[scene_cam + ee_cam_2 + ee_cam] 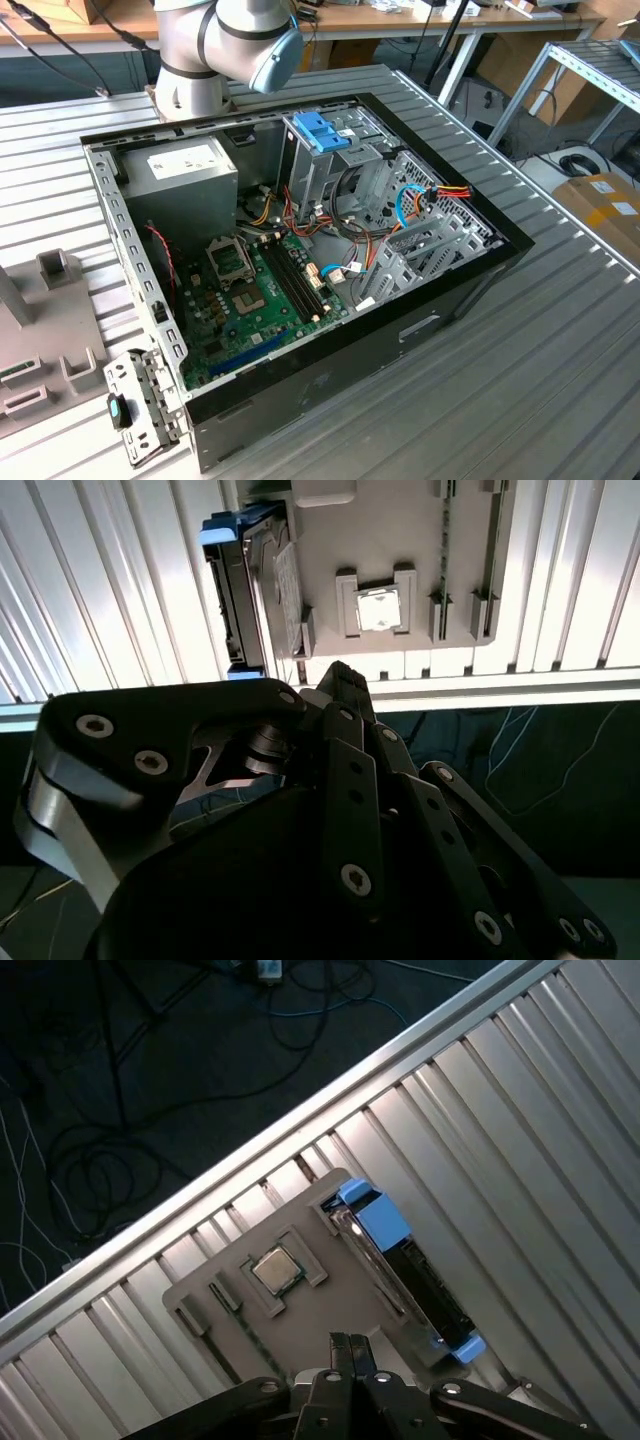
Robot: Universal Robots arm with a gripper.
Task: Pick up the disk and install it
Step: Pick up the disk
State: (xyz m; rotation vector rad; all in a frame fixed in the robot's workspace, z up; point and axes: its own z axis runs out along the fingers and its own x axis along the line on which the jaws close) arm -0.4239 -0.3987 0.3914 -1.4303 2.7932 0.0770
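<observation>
The disk stands on its edge in a slot of a grey fixture plate: a dark body with bright blue carrier ends. In the second wrist view the disk shows at the plate's side. My gripper hovers above the plate, apart from the disk, its black fingers pressed together with nothing between them. The second wrist view shows the gripper with its tip over the plate's edge. The open computer case lies on the ribbed metal table.
A square chip sits in a pocket of the fixture plate. Inside the case stands a metal drive cage with a light blue tab, next to cables and the green mainboard. Beyond the table's edge lies dark floor with cables.
</observation>
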